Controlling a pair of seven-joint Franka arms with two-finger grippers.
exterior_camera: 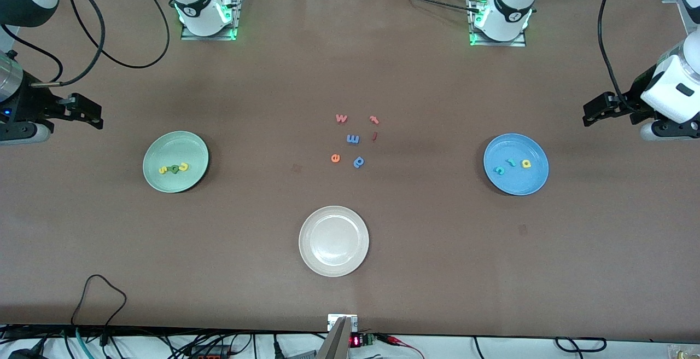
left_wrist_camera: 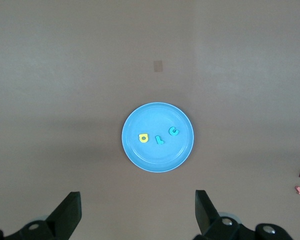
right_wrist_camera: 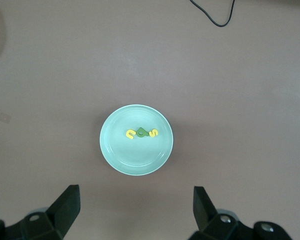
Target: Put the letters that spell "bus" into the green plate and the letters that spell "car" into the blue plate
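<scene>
The green plate (exterior_camera: 176, 146) lies toward the right arm's end of the table. In it are a yellow "s" (exterior_camera: 163, 170), a green "b" (exterior_camera: 174, 169) and a yellow "u" (exterior_camera: 184, 166), which also show in the right wrist view on the green plate (right_wrist_camera: 136, 161). The blue plate (exterior_camera: 517, 181) lies toward the left arm's end and holds a teal "c" (exterior_camera: 499, 170), a teal "r" (exterior_camera: 511, 162) and a yellow "a" (exterior_camera: 526, 163); the left wrist view shows the blue plate (left_wrist_camera: 157, 161) too. My right gripper (exterior_camera: 90, 113) (right_wrist_camera: 136, 190) and my left gripper (exterior_camera: 593, 113) (left_wrist_camera: 137, 196) hang open and empty over bare table at the ends.
A cream-white plate (exterior_camera: 333, 260) sits nearer the front camera, midway along the table. Loose letters lie in the middle: an orange "w" (exterior_camera: 341, 119), a small red letter (exterior_camera: 374, 120), a blue "m" (exterior_camera: 353, 139), an orange "e" (exterior_camera: 335, 157), a blue "p" (exterior_camera: 359, 161). A black cable (exterior_camera: 98, 288) loops at the near edge.
</scene>
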